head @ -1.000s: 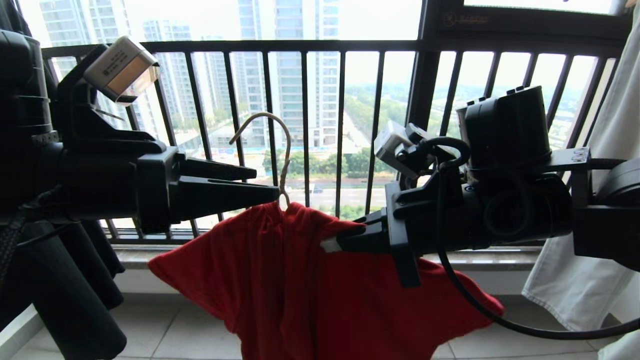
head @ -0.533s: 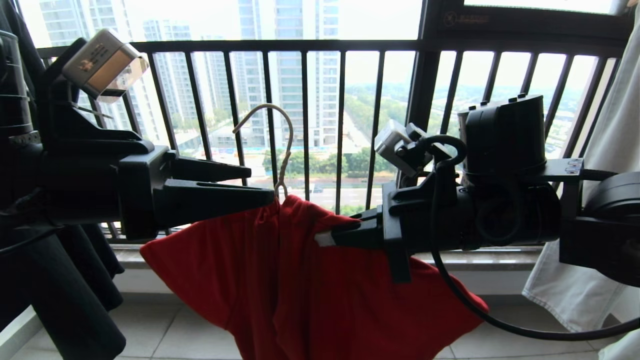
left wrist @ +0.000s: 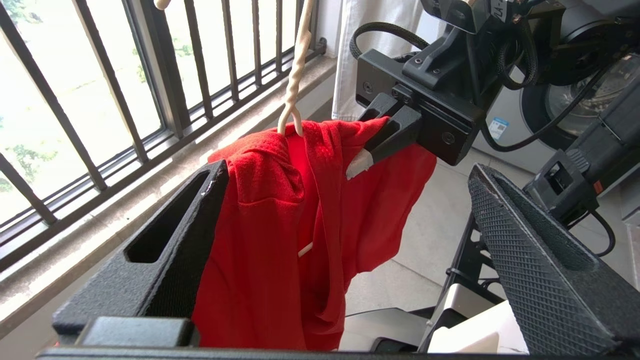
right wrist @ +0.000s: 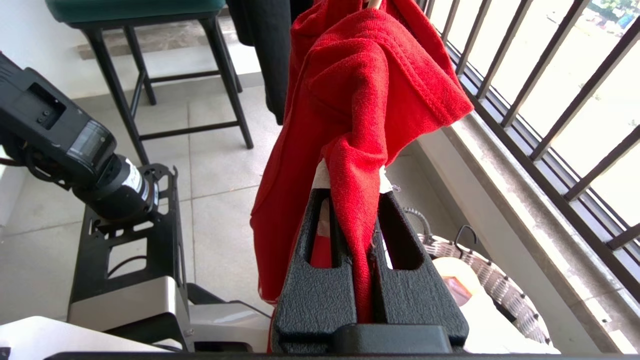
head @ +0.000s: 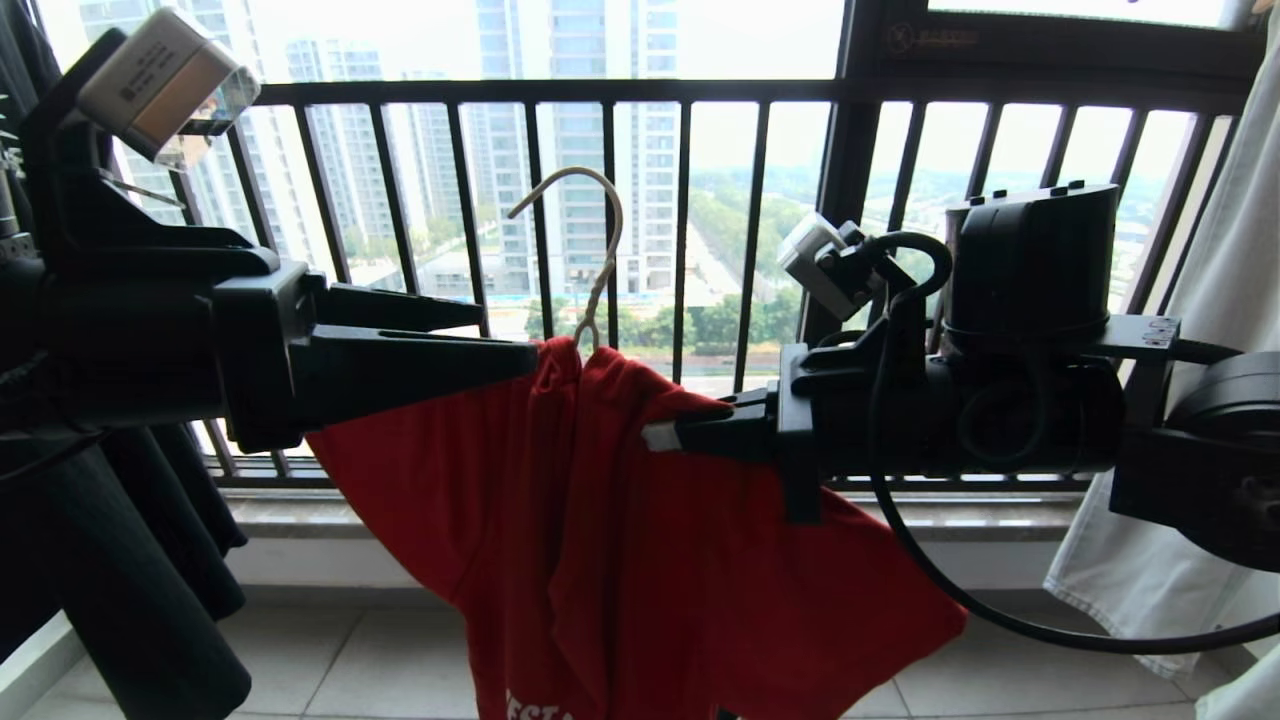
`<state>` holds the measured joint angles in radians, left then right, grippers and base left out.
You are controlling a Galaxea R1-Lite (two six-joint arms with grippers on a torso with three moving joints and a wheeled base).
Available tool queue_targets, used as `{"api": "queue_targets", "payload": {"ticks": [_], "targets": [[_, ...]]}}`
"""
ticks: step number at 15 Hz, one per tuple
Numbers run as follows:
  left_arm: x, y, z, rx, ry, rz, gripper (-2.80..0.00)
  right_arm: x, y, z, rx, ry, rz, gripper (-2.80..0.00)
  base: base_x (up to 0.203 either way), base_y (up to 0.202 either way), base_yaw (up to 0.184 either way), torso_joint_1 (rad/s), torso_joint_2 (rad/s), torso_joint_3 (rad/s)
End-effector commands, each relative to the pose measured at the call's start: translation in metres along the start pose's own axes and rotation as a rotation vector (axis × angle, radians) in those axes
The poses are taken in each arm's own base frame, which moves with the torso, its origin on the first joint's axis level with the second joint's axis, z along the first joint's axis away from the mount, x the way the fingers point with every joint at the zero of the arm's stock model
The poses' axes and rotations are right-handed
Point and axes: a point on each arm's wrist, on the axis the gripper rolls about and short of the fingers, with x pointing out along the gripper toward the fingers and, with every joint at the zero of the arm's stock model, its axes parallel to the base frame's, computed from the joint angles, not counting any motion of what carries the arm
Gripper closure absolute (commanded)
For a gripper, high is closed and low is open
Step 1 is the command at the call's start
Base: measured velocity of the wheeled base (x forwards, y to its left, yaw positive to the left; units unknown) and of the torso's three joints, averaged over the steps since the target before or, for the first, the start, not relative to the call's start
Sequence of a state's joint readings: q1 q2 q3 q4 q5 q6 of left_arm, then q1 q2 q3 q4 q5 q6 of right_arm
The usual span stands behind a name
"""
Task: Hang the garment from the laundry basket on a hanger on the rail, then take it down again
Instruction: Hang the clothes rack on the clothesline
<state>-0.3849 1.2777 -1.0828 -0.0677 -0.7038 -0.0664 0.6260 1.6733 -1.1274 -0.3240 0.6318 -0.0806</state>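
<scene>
The garment [head: 620, 540], a red T-shirt, hangs on the cream wire hanger [head: 600, 270], whose hook stands free in the air before the balcony bars. My right gripper [head: 662, 437] is shut on a bunched fold of the garment [right wrist: 360, 100] at its right shoulder and holds it up. My left gripper [head: 510, 340] stands wide open at the garment's other shoulder. One of its fingers [left wrist: 170, 240] lies against the red fabric [left wrist: 260, 240]; the other is well apart. The laundry basket [right wrist: 505, 290] stands on the floor below the right gripper [right wrist: 352, 176]. The rail is out of view.
The black balcony railing [head: 680, 92] runs close behind the hanger. A black garment [head: 150, 560] hangs at the left and a pale one [head: 1200, 400] at the right. A dark stool [right wrist: 150, 75] and a washing machine [left wrist: 565, 100] stand on the tiled floor.
The right gripper has lifted the garment and hanger up and a little to the right. White lettering now shows on the garment's front. The left gripper has stayed open and drawn back slightly.
</scene>
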Motion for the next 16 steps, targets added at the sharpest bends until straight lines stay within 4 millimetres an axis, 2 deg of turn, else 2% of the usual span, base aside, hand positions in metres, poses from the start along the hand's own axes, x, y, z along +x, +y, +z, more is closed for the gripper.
{"api": "queue_targets", "payload": {"ticks": [1, 2, 8, 10, 16], "targets": [[-0.001, -0.001, 0.0, 0.003, -0.003, -0.004, -2.8, -0.012, -0.004, 0.004, -0.006, -0.016, -0.033, 0.0, 0.0, 0.0, 0.0, 0.0, 0.0, 0.0], [-0.001, -0.001, 0.0, 0.003, -0.001, -0.005, 0.0, -0.018, -0.005, 0.006, -0.009, -0.023, -0.061, 0.0, 0.0, 0.0, 0.0, 0.0, 0.0, 0.0], [-0.006, -0.005, 0.003, 0.015, -0.016, -0.003, 0.0, -0.065, -0.01, 0.007, -0.003, -0.045, -0.214, 0.0, 0.0, 0.0, 0.0, 0.0, 0.0, 0.0], [-0.005, -0.003, 0.005, 0.018, -0.026, 0.055, 0.0, -0.08, -0.008, 0.005, 0.01, -0.037, -0.282, 0.0, 0.0, 0.0, 0.0, 0.0, 0.0, 0.0], [0.023, 0.025, 0.007, -0.016, 0.0, 0.229, 0.0, -0.116, 0.0, 0.007, 0.058, -0.07, -0.578, 0.0, 0.0, 0.0, 0.0, 0.0, 0.0, 0.0]]}}
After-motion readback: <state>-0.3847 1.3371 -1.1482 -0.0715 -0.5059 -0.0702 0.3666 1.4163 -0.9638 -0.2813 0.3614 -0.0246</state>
